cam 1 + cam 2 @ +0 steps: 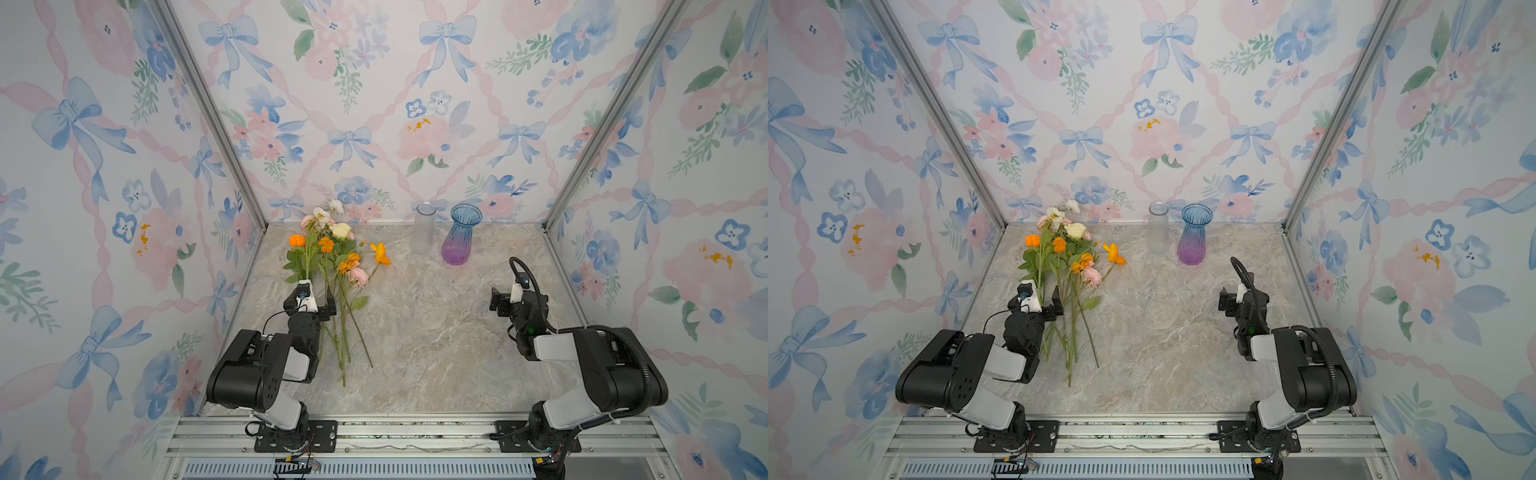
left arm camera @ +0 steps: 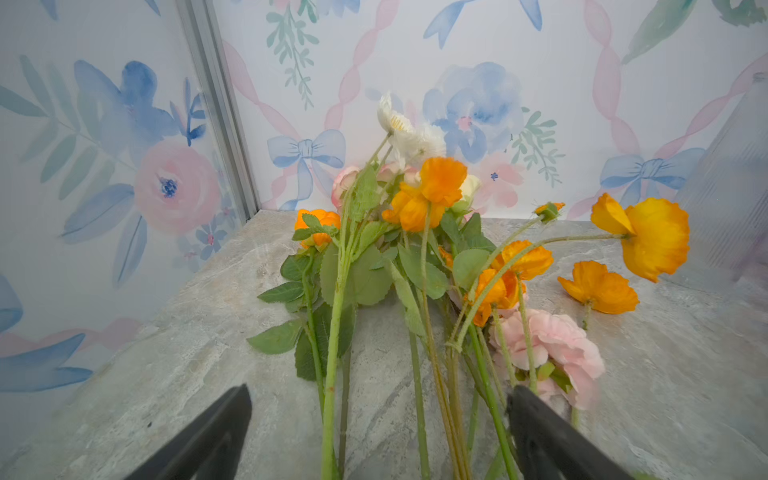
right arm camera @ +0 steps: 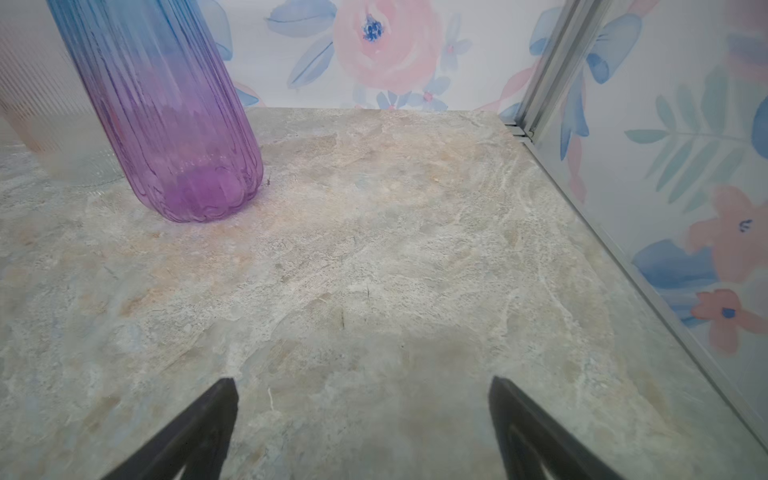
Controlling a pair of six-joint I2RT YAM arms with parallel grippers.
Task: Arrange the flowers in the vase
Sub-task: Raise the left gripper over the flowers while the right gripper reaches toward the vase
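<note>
The flowers (image 1: 332,257) (image 1: 1067,257) lie in a loose bunch on the left of the marble table, heads toward the back wall: orange, pink, white and cream blooms on long green stems (image 2: 419,399). My left gripper (image 1: 309,308) (image 1: 1037,302) (image 2: 380,392) hangs open low over the stems, several of which run between its fingers untouched. A blue-to-purple ribbed vase (image 1: 461,237) (image 1: 1194,239) (image 3: 166,124) stands upright at the back. My right gripper (image 1: 505,300) (image 1: 1231,302) (image 3: 363,384) is open over bare table in front of and to the right of it, holding nothing.
A clear frosted glass vase (image 1: 424,228) (image 1: 1158,228) stands just left of the coloured one. Wallpapered walls with aluminium corner posts (image 1: 582,158) enclose the table on three sides. A metal rail (image 1: 415,436) carries both arm bases along the front edge.
</note>
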